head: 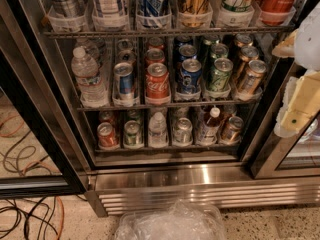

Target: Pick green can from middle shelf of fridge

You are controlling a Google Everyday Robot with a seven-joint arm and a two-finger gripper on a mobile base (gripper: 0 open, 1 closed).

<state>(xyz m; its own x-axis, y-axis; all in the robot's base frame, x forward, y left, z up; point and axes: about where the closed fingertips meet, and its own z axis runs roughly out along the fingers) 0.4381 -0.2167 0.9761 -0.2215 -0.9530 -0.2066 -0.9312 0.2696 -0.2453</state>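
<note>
Cream-coloured gripper is seen at the right edge (its opening cannot be told); green can, silver-lidded, is stood upright on the middle shelf.

Gripper at right edge of view, in front of right frame of fridge, about level with middle shelf. Green can left of gripper, at front of its lane, not touching gripper. Bronze-gold can between green can and gripper. Farther left: blue can, red can, then water bottle, farthest from gripper. Crumpled clear plastic on floor, below and left of gripper.
</note>
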